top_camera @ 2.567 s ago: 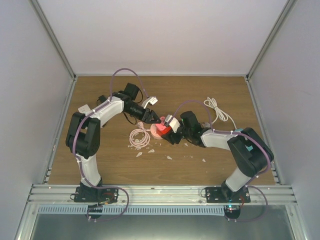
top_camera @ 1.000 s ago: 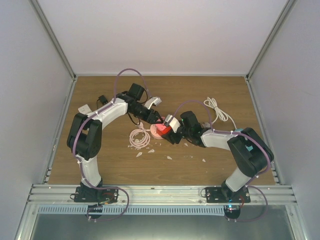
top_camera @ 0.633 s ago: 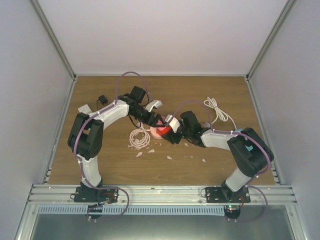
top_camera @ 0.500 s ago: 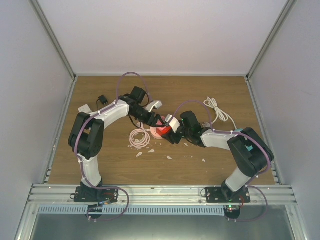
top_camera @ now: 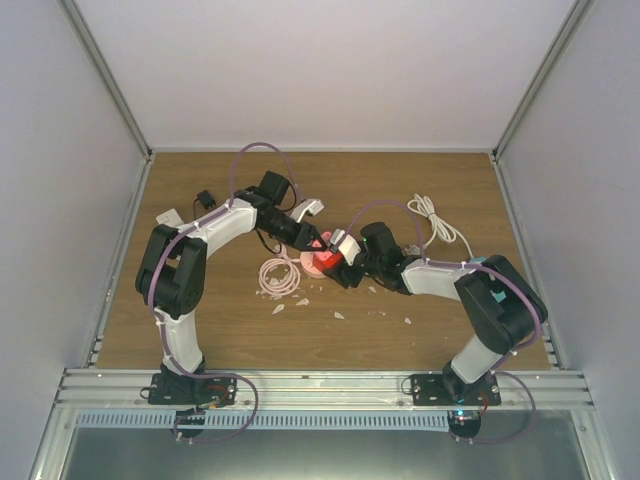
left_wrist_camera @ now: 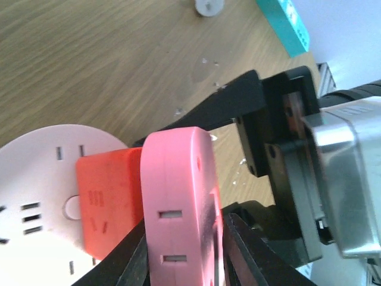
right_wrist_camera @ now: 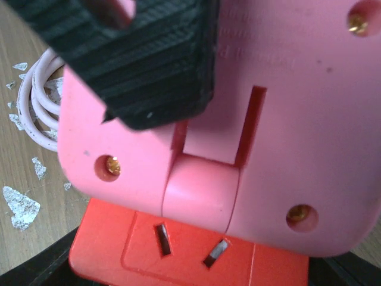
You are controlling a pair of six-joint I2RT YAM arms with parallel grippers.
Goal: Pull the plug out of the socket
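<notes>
I see pink plug (left_wrist_camera: 178,202) at worktop (top_camera: 400,190) centre, seated in red socket (right_wrist_camera: 190,253). My left fingers (top_camera: 313,239) closed on plug sides; right fingers (top_camera: 338,262) apparently clamp socket. Rigid, light, smooth plastic: I'd hold flat flanks, pull straight.

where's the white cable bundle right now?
Top view: the white cable bundle lies far right on the table, just behind the right arm.

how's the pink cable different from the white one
The pink cable is wound in round loops right beside the socket, between the arms. The white cable is a long narrow bundle at the far right, away from the socket. Both lie on the wooden table.
</notes>
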